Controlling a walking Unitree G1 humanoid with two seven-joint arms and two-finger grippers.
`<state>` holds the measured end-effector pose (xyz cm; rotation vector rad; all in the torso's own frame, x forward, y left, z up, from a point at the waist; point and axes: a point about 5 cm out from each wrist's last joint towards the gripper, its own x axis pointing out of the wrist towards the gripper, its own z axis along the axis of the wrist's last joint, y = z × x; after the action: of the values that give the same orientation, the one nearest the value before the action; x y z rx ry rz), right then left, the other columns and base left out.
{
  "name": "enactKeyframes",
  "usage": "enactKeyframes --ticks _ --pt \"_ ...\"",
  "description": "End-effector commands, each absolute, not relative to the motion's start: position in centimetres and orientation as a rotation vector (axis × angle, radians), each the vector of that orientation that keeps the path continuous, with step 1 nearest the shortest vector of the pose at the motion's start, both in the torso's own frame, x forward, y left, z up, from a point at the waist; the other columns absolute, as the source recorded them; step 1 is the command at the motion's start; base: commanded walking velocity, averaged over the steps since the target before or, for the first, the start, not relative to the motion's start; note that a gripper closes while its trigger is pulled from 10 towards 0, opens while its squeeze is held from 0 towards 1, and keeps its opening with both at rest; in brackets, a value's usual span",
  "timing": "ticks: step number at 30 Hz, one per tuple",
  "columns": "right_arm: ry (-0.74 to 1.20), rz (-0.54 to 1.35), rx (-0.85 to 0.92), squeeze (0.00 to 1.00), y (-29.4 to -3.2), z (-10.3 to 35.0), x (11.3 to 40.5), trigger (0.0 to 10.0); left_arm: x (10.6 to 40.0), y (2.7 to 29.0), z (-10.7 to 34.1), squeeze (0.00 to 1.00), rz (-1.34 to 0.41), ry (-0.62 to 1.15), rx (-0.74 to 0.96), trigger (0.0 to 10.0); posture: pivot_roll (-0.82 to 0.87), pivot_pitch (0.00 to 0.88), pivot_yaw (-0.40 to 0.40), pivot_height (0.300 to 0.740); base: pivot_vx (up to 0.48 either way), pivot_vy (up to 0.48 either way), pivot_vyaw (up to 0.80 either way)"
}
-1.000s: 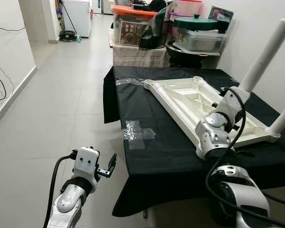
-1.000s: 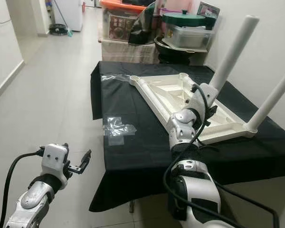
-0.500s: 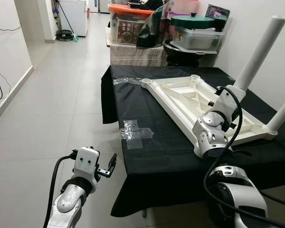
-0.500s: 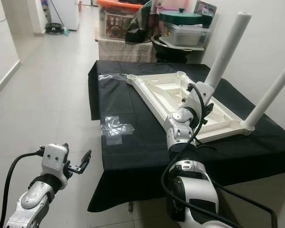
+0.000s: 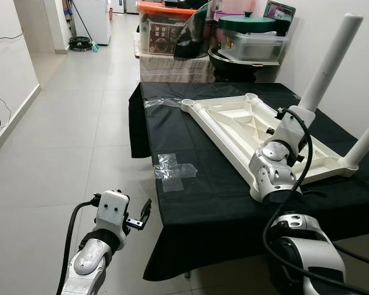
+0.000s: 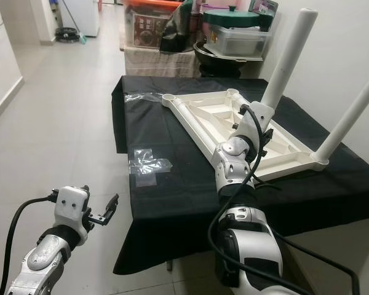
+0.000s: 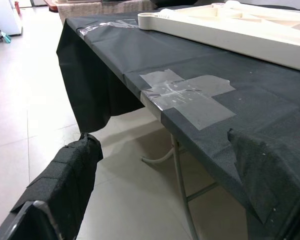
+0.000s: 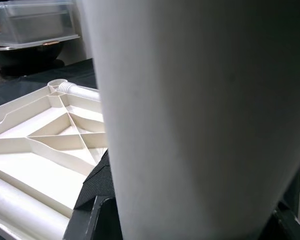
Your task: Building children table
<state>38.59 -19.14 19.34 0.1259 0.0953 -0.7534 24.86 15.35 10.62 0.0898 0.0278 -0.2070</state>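
An upside-down white plastic tabletop (image 5: 246,126) lies on a table covered in black cloth (image 5: 197,196). A tall white leg (image 5: 329,61) rises from its near left corner. My right gripper (image 5: 293,120) is shut on the lower part of that leg. In the right wrist view the leg (image 8: 200,115) sits tight against a black finger (image 8: 97,182), with the ribbed underside (image 8: 40,145) beyond. A second white leg (image 5: 366,144) stands at the near right corner. Low beside the table's front left corner, my left gripper (image 5: 144,212) hangs open and holds nothing.
Patches of clear tape (image 5: 172,172) are stuck on the cloth near its left edge. Storage boxes and a covered pot (image 5: 252,40) are stacked behind the table. A wall runs close along the right. Open tiled floor (image 5: 67,123) lies to the left.
The head view has drifted slightly. The leg held by my right gripper looks a little more upright. The left arm has not moved.
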Motion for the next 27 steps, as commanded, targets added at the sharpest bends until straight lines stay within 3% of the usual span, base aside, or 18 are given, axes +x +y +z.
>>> enactKeyframes --ticks 1,27 --pt "0.296 -0.721 0.138 0.0 -18.39 15.07 37.8 10.0 24.94 14.92 10.4 0.0 -0.225 0.033 0.092 10.0 0.07 0.0 -0.094 0.74 0.0 0.0 0.0" --pt "0.307 -0.686 0.173 0.0 -18.13 16.01 37.99 10.0 25.02 14.73 10.38 0.0 -0.236 0.034 0.09 10.0 0.06 0.0 -0.089 0.74 0.0 0.0 0.0"
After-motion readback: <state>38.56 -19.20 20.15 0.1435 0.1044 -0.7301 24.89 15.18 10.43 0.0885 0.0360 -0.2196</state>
